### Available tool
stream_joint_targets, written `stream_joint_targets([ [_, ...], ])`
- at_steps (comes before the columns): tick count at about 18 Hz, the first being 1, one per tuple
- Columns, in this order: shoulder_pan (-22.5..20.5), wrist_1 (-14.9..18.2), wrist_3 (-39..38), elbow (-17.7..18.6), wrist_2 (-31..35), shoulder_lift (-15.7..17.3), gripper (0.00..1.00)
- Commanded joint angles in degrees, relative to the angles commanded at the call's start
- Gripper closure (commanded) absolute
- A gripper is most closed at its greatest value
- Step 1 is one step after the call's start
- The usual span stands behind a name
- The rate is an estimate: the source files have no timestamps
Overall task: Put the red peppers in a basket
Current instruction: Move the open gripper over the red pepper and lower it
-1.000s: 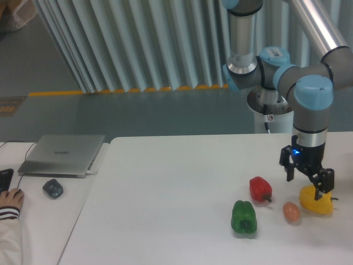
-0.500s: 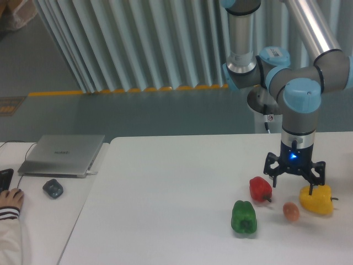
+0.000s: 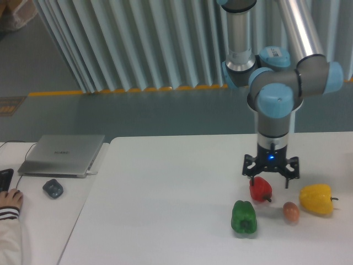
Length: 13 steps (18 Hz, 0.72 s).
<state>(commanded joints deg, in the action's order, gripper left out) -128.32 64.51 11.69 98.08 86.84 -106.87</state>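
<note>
The red pepper [image 3: 260,189], small and glossy with a short dark stem, lies on the white table [image 3: 165,193] at the right. My gripper [image 3: 269,178] hangs open just above and slightly right of it, fingers spread wide, one on each side above the pepper, not touching it. No basket is in view.
A green pepper [image 3: 244,217] lies in front of the red one, a brown egg-like object [image 3: 291,211] and a yellow pepper [image 3: 316,199] to its right. A laptop [image 3: 63,154], a mouse [image 3: 53,189] and a person's hand [image 3: 10,199] are at the far left.
My gripper has moved left from above the yellow pepper to above the red pepper, staying open. The objects on the table have not moved.
</note>
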Motion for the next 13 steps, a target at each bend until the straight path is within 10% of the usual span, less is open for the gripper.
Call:
stream_joint_targets([
  [13, -0.87, 1.49, 0.88, 1.06, 3.43, 0.09, 0.0],
])
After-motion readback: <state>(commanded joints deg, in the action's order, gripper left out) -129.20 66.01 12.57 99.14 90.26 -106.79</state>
